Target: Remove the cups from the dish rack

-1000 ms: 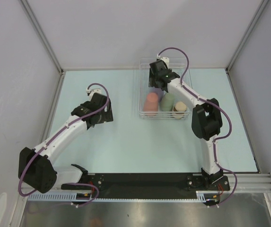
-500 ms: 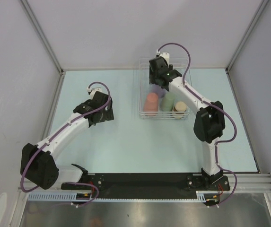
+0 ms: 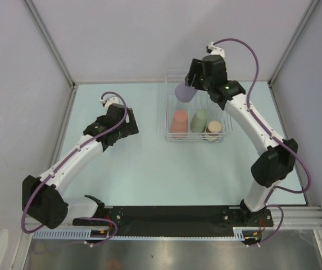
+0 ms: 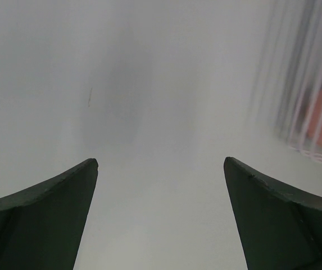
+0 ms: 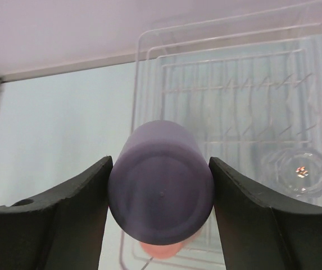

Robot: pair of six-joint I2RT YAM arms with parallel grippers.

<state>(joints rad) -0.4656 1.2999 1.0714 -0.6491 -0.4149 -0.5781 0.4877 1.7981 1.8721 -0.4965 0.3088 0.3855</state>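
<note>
right gripper (image 3: 190, 85): closed around the lilac cup (image 3: 184, 93), one finger on each side. In the wrist view the cup's base fills the gap between the fingers (image 5: 79, 197).
lilac cup: up in the air over the far-left corner of the dish rack (image 3: 167, 115), pretty close to the back wall (image 3: 166, 39).
dish rack: sits right of centre on the desk (image 3: 149, 163), with its far side near the back edge. The far half is bare ribs but for a clear glass on the right.
other cups in the rack: salmon cup (image 3: 179, 121), green cup (image 3: 199, 120) and beige cup (image 3: 214, 129), in a row along the near wall. Salmon is on the left, beige on the right, each just beside the next.
left gripper (image 3: 128, 126): fingers spread as wide as they go, nothing in it. It hangs over bare desk, well apart from the rack, and its wrist view catches the ribs on the right with salmon behind them.
open room: there's a wide stretch of bare desk between the left gripper and the rack, plus the whole near strip from the rack down to the arm bases.
edges: grey walls close in the left, back and right sides. The right arm's elbow (image 3: 273, 166) sits near the right edge.
</note>
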